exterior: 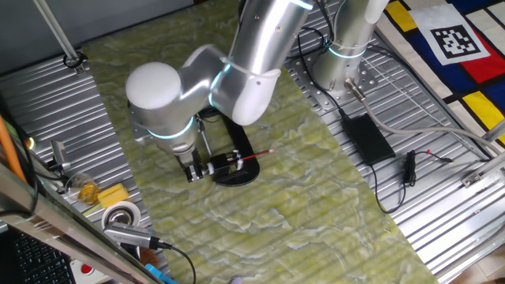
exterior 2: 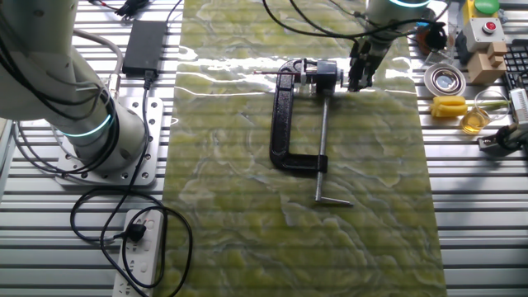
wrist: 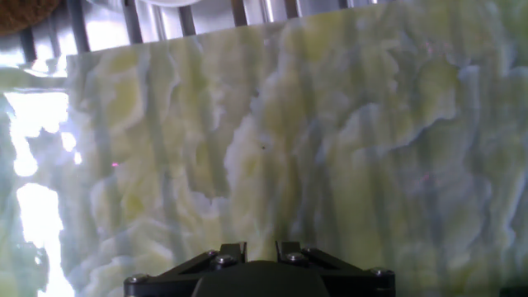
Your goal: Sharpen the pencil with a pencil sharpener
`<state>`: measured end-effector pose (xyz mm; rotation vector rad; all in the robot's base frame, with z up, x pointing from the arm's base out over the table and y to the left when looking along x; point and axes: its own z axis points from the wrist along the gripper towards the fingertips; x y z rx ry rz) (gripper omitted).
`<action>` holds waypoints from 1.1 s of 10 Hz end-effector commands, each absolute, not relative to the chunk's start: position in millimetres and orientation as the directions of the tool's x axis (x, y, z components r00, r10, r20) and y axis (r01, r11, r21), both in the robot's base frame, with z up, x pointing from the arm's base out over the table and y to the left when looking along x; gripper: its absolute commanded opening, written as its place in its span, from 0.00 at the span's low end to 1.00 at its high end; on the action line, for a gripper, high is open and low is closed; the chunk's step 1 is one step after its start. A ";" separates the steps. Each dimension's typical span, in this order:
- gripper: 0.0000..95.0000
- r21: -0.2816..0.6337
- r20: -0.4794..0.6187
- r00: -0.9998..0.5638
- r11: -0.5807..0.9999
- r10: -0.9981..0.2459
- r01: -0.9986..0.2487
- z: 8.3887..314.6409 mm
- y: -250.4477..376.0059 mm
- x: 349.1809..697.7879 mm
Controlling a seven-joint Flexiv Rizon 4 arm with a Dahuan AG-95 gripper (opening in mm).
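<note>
The pencil sharpener (exterior 2: 323,76) lies on the green mat, with its black C-shaped frame (exterior 2: 283,124) and silver rod (exterior 2: 322,144) stretched out from it. In the other fixed view its black C-shaped frame (exterior: 237,173) shows under the arm. The thin red pencil (exterior: 254,158) sticks out of one side of the sharpener, also visible as a fine line (exterior 2: 266,73). My gripper (exterior 2: 360,73) stands close beside the opposite side, fingers pointing down at the mat (exterior: 192,169). The hand view shows a narrow gap between the fingers (wrist: 261,247), with only mat behind it.
A black power brick (exterior: 366,136) and a cable with red wires (exterior: 418,162) lie on the metal table right of the mat. Yellow blocks (exterior: 110,195), a tape roll (exterior: 121,214) and tools crowd the left edge. A second arm's base (exterior 2: 91,136) stands beside the mat.
</note>
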<state>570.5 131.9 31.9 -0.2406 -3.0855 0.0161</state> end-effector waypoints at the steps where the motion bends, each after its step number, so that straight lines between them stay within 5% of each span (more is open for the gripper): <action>1: 0.20 -0.009 0.049 -0.986 0.987 0.158 0.158 34.6 131.2 569.4; 5: 0.20 -0.011 0.044 -0.984 0.985 0.173 0.173 33.0 132.0 570.9; 6: 0.00 -0.011 0.043 -0.984 0.985 0.174 0.174 31.7 131.5 571.0; 11: 0.00 -0.004 0.029 -0.984 0.984 0.177 0.177 27.5 129.3 572.2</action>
